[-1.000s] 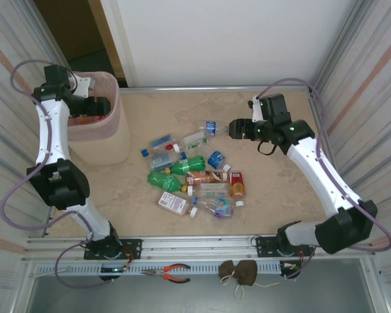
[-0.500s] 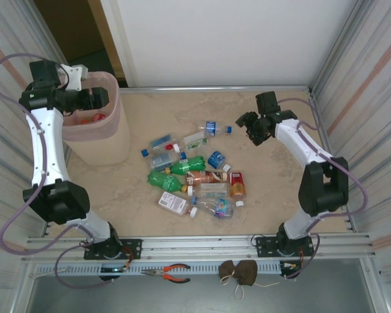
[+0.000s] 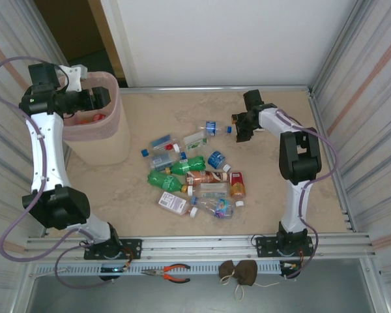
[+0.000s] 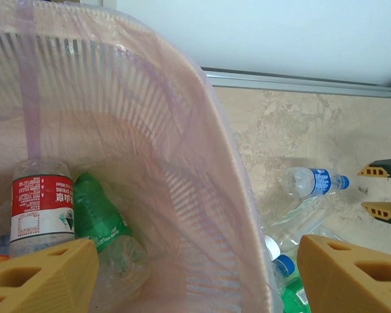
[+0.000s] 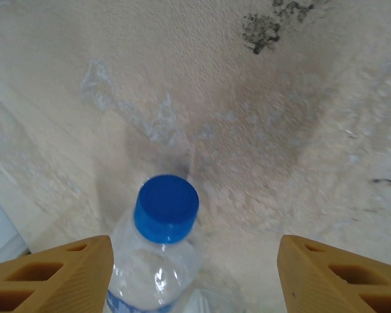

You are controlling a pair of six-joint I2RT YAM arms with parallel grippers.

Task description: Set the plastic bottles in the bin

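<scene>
The pale pink bin (image 3: 98, 134) stands at the far left. My left gripper (image 3: 101, 98) hangs open and empty over its mouth. Down inside the bin (image 4: 182, 156) lie a clear bottle with a red label (image 4: 42, 207) and a green bottle (image 4: 101, 220); the left gripper (image 4: 195, 277) straddles the bin's right wall. Several more bottles (image 3: 197, 176) lie in a heap mid-table. My right gripper (image 3: 238, 126) is low beside a clear blue-capped bottle (image 3: 213, 128). In the right wrist view that bottle (image 5: 158, 261) lies between the open fingers of the right gripper (image 5: 194, 277), untouched, nearer the left one.
Striped curtains close in both sides, and a white wall (image 3: 215, 39) stands behind. Red-handled pliers (image 3: 172, 272) and a brown pouch (image 3: 240, 272) lie on the front ledge below the arm bases. Bare tabletop (image 3: 280, 189) stretches right of the heap.
The right arm has folded back toward the far wall, and its gripper stays by the blue-capped bottle. The left arm's upper links rose a little, with its gripper still over the bin.
</scene>
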